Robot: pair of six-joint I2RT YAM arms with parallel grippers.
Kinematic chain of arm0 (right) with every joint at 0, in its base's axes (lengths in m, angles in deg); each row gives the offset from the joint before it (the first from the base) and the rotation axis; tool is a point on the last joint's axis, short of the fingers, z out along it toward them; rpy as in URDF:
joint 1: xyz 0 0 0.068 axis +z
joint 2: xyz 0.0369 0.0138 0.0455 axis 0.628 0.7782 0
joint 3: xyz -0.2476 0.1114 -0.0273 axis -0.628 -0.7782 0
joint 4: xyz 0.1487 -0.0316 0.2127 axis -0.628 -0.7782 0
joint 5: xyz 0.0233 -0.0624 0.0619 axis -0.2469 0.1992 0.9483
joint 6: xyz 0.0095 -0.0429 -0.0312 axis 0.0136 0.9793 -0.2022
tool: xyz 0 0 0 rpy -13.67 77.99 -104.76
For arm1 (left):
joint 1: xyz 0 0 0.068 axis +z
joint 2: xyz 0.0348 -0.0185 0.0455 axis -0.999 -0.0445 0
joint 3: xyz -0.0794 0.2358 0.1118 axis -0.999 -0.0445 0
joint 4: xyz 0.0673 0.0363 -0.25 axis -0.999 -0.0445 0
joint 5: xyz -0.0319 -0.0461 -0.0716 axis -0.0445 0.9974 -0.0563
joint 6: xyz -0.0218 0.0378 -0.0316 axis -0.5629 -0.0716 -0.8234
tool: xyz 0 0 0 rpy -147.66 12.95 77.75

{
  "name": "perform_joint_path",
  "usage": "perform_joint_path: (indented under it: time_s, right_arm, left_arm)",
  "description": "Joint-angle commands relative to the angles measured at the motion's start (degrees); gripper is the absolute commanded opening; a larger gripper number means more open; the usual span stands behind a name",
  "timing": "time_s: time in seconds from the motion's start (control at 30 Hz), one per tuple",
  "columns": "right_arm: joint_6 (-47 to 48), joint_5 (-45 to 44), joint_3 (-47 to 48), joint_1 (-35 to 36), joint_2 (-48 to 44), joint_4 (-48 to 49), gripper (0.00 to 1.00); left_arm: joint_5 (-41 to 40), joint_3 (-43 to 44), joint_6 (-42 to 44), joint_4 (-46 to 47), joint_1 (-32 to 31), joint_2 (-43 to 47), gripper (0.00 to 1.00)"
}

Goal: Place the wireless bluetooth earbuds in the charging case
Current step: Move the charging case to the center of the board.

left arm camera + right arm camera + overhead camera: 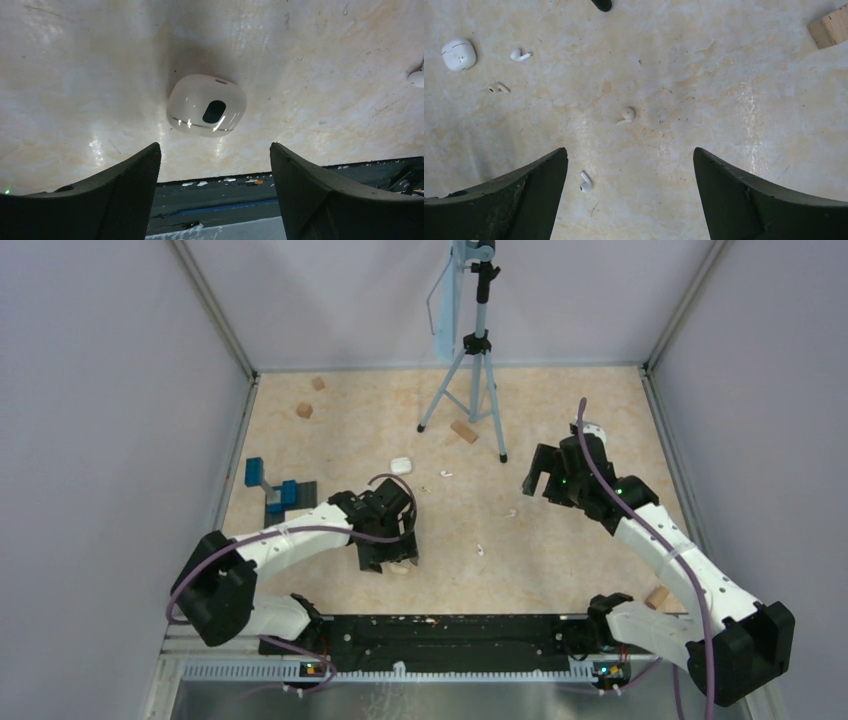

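You are risking a slip here: the charging case [206,105] is smooth and rounded, so your left fingers [125,192], spread wide and holding nothing, could send it skidding across the counter [75,75]. Its lid is looking shut, though glare is blurring the seam. The case is lying just ahead of those fingers, centred between them. Your right fingers [531,192] are gaping empty above scattered earbuds [626,115].
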Motion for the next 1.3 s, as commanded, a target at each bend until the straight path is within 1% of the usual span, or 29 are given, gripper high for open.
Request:
perform_joint_path:
  time_s: [0.0,0.17,0.3,0.43,0.53,0.67,0.7,0.73,0.8,0.9,0.97,1.1,1.27]
  right_arm:
    - [-0.1,0.0,0.6,-0.3,-0.3,1.7,0.93]
    - [-0.4,0.0,-0.1,-0.2,-1.0,1.5,0.93]
    - [-0.2,-0.3,-0.2,-0.3,-1.4,1.0,0.93]
    - [-0.2,-0.3,-0.2,-0.3,-1.6,0.8,0.93]
    - [-0.5,0.1,-0.4,-0.3,-1.8,0.7,0.93]
    - [-1.0,0.3,-1.2,-0.3,-2.3,0.7,0.93]
    - [-1.2,0.4,-1.4,-0.3,-2.4,0.8,0.93]
    - [-1.2,0.4,-1.7,-0.3,-2.5,1.0,0.93]
    - [-1.5,0.8,-2.1,-0.3,-2.4,1.6,0.93]
    - [-1.8,1.6,-2.3,-0.3,-1.9,2.4,0.93]
    - [-2.0,1.9,-2.0,-0.3,-1.3,2.7,0.93]
    - [-2.2,1.8,-1.5,-0.3,-0.7,2.5,0.93]
    - [-2.3,1.8,-1.3,-0.3,-0.7,2.2,0.93]
  left_arm:
    - [1.1,2.2,-2.5,6.9,-0.7,-4.3,0.84]
    - [-1.1,4.7,0.8,10.4,-0.9,-9.5,0.84]
    - [3.0,7.2,5.8,16.2,-0.9,-13.6,0.84]
    - [4.2,9.6,9.5,19.7,-0.9,-16.9,0.84]
    - [4.2,11.8,11.1,18.0,-0.9,-18.2,0.84]
    - [3.6,12.8,13.6,14.3,-1.5,-16.7,0.84]
    - [2.7,13.0,14.8,13.0,-1.9,-16.1,0.87]
    - [2.4,12.8,17.3,12.0,-2.4,-15.6,0.92]
    - [1.0,13.0,20.8,9.3,-3.6,-15.3,0.98]
    - [-3.1,12.3,25.3,6.8,-6.3,-14.8,0.99]
    - [-4.5,11.3,27.7,6.8,-8.0,-14.2,0.97]
    - [-4.3,10.9,30.3,7.3,-8.7,-14.5,0.94]
    - [-4.1,11.2,31.4,7.6,-9.6,-16.6,0.81]
